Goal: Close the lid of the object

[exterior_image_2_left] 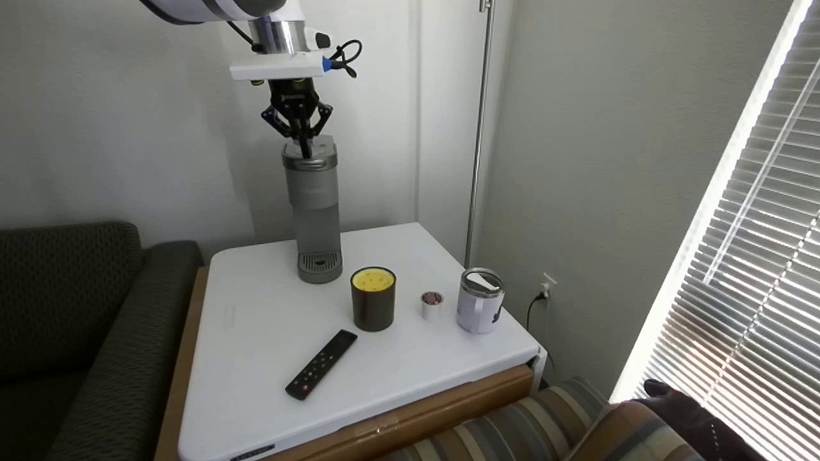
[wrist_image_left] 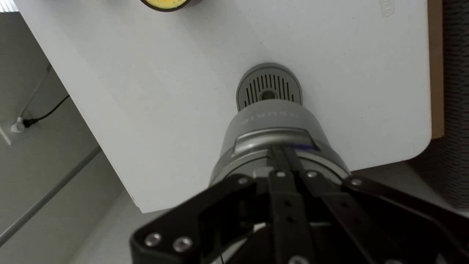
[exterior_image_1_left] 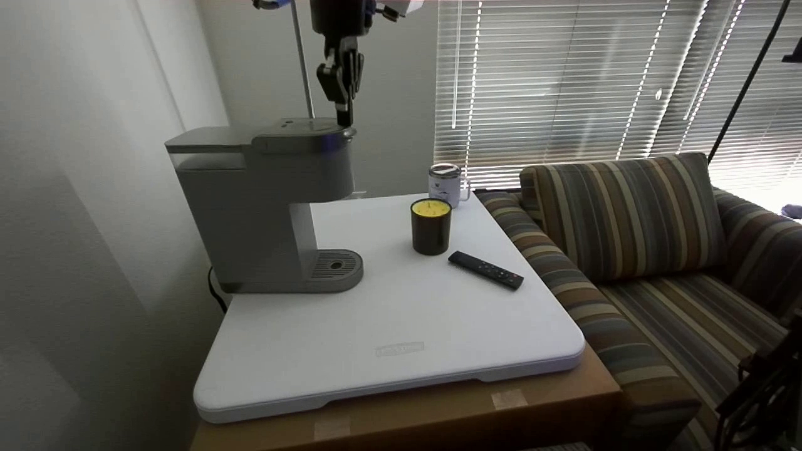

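Could slip off the front lip [wrist_image_left: 270, 138] of the lid [exterior_image_1_left: 297, 131] by pressing too near the edge. Might rock or slide the tall coffee machine [exterior_image_1_left: 266, 207] on the counter [exterior_image_1_left: 388, 319] by bearing down too hard on the overhanging front, or leave the lid uncaught by lifting off too soon; cannot tell whether latched. Find the lid directly under the pincer [wrist_image_left: 283, 148], lying flat atop the coffee machine. At the pincer, has both fingers [wrist_image_left: 277, 158] drawn together with nothing held between; seems to touch the lid's top just behind that lip.
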Robot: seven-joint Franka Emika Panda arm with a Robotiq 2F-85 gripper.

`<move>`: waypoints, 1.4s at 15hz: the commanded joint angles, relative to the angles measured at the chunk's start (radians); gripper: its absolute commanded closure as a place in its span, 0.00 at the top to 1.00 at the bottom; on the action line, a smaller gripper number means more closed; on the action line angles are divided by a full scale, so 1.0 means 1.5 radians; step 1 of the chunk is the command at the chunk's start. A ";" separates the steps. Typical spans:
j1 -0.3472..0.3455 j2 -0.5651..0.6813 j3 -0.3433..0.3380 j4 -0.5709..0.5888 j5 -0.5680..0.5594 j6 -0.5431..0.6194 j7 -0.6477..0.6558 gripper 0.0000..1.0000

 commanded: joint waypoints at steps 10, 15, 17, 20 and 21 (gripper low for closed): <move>-0.011 -0.053 0.006 -0.011 0.010 0.013 -0.012 0.00; -0.014 -0.058 0.007 -0.016 0.020 0.018 -0.010 0.47; -0.015 -0.059 0.007 -0.017 0.021 0.020 -0.009 0.61; -0.016 -0.061 0.007 -0.020 0.022 0.022 -0.007 0.81; -0.016 -0.061 0.007 -0.020 0.022 0.022 -0.007 0.89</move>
